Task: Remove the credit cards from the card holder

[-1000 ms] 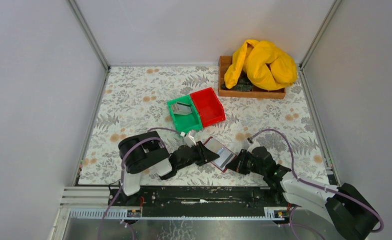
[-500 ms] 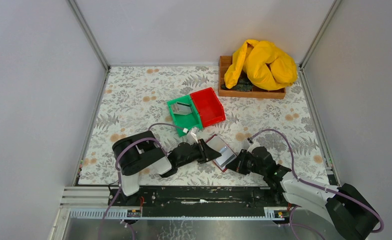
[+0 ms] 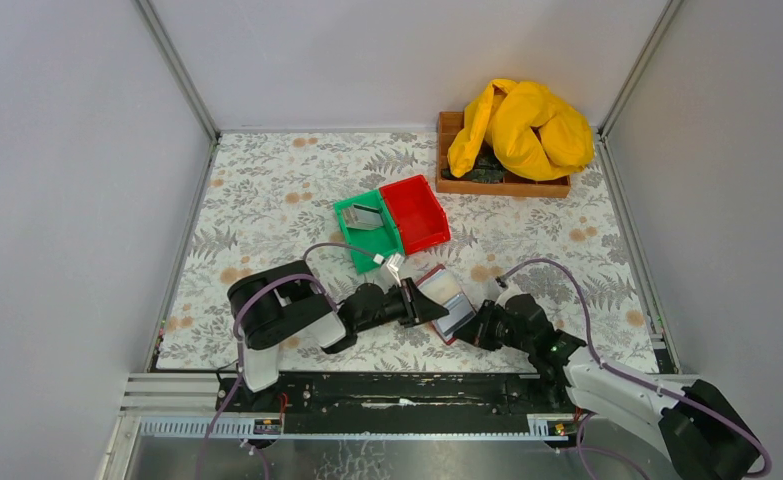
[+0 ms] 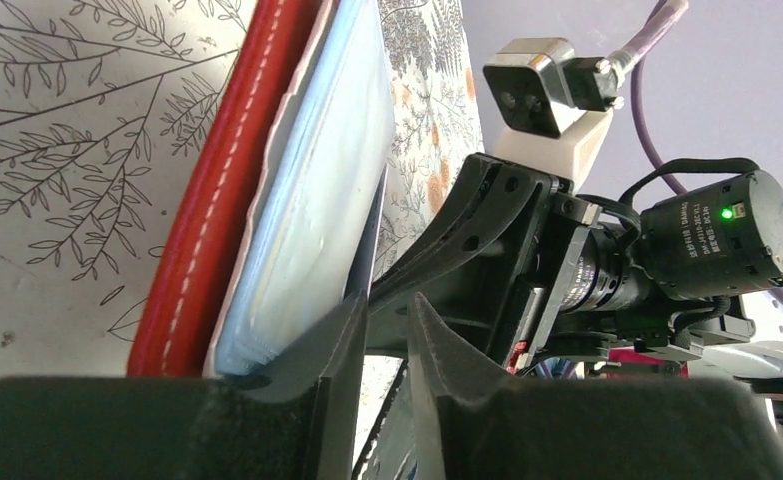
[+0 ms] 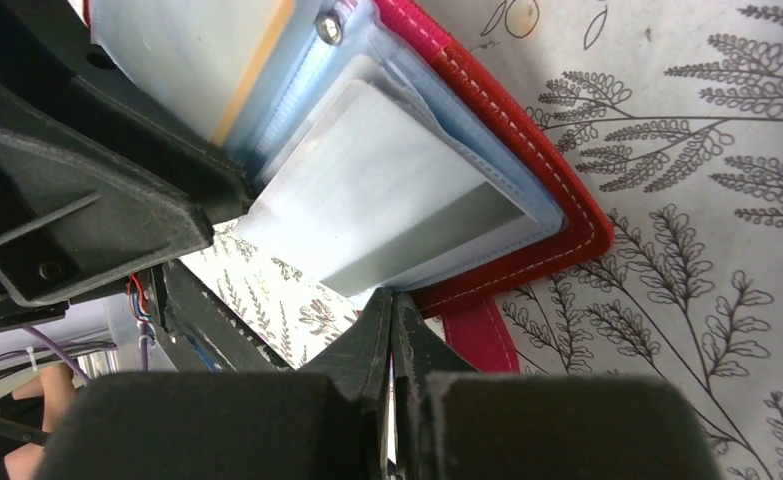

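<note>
Since a second ago the left arm (image 3: 277, 315) has moved its elbow slightly out, and the flat dark red card holder with its grey-blue sleeved inner face (image 3: 447, 297) has tipped up steeper. It is held clear of the fern-printed tablecloth (image 3: 267, 190) between both claws. One grey card (image 3: 367, 218) lies in the small green plastic bin (image 3: 350, 242).

The left gripper (image 4: 387, 312) has its jaws nearly together on a thin inner leaf of the holder, as far as we can tell. The right gripper (image 5: 391, 310) is pinched tight on the red stitched border. Two credit cards are in their sleeves: a silver one (image 5: 387, 190) and a tan-edged one (image 5: 255, 72).

We see three risks:
- A pull on the leaf rather than a card would drag the whole holder.
- The narrow border hold could slip.
- A freed card could drop onto the cloth.
</note>
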You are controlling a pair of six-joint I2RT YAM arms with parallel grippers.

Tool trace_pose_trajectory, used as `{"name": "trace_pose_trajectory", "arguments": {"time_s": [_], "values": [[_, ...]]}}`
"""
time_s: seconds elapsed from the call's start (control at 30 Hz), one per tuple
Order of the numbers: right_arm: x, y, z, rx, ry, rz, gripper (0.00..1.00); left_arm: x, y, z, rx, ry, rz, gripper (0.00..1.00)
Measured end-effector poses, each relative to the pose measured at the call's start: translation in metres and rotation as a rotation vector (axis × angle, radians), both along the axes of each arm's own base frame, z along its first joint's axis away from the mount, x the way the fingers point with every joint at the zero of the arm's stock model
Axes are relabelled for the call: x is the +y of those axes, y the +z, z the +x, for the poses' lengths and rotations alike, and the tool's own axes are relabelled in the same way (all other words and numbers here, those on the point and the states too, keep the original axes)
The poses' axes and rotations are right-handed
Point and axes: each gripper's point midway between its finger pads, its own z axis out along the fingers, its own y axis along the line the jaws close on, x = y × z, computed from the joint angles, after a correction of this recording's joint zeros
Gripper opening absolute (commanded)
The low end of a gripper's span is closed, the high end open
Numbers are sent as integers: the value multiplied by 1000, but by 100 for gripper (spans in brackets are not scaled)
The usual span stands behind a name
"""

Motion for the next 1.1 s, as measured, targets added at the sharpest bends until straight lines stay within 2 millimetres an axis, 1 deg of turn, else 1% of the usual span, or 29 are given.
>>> {"name": "trace_pose_trajectory", "arguments": {"time_s": [0.3,0.6,0.8,1.1], "values": [[-10,-1,-5,0,2,-43,0,3,-16,-4,25,-8,30,28],[-13,-1,-6,0,5,-65,0,9,-34,-10,60,-23,94,28],[-13,-1,-6,-1,7,-67,0,8,-37,-10,65,-25,100,28],[-13,1,-4,-10,6,-69,0,10,-37,-11,63,-36,122,28]]}}
